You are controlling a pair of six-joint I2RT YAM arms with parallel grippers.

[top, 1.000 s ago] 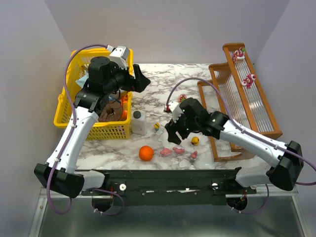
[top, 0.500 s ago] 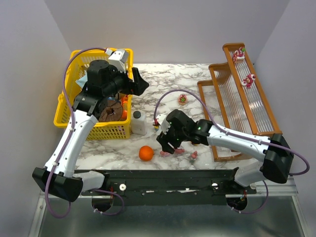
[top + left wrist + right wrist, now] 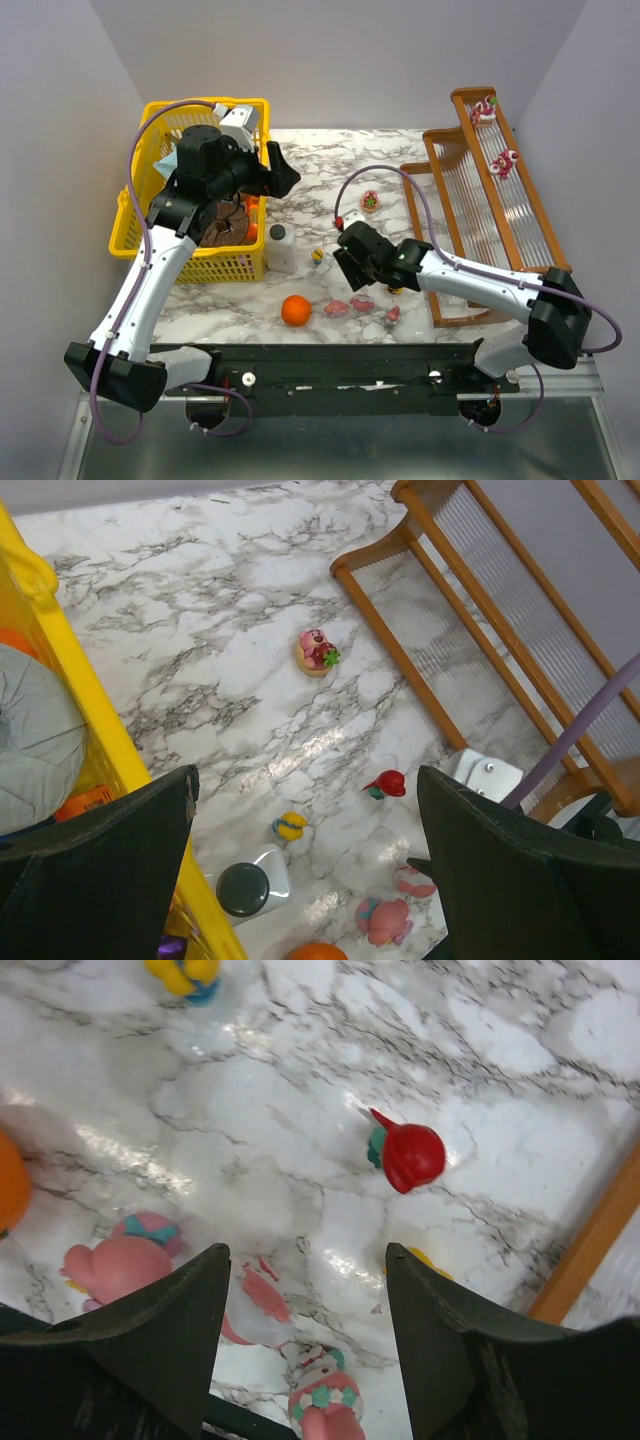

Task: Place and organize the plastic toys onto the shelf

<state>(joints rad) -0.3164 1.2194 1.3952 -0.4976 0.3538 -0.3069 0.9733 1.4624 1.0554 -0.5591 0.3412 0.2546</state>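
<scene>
Several plastic toys lie on the marble: a pink one (image 3: pixel 120 1260), a pink-and-white one (image 3: pixel 255 1305), a flowered pink one (image 3: pixel 325 1410), a red one (image 3: pixel 410 1155), a yellow-blue one (image 3: pixel 185 975) and a yellow one (image 3: pixel 428 1260) half hidden by a finger. My right gripper (image 3: pixel 305 1260) hangs open just above them, holding nothing. A round pink toy (image 3: pixel 317 652) lies alone farther back. Two toys (image 3: pixel 485 108) (image 3: pixel 503 162) sit on the shelf (image 3: pixel 520 230) at right. My left gripper (image 3: pixel 280 168) stands open and empty, high beside the basket.
A yellow basket (image 3: pixel 150 240) with odd items stands at left. A white bottle with a dark cap (image 3: pixel 281 247) stands beside it. An orange ball (image 3: pixel 295 310) lies near the front edge. The shelf's lowest rail (image 3: pixel 590 1250) runs close to my right gripper.
My right gripper swung left and toward the front toys, then drew back slightly; its jaws narrowed a little. The left arm barely shifted.
</scene>
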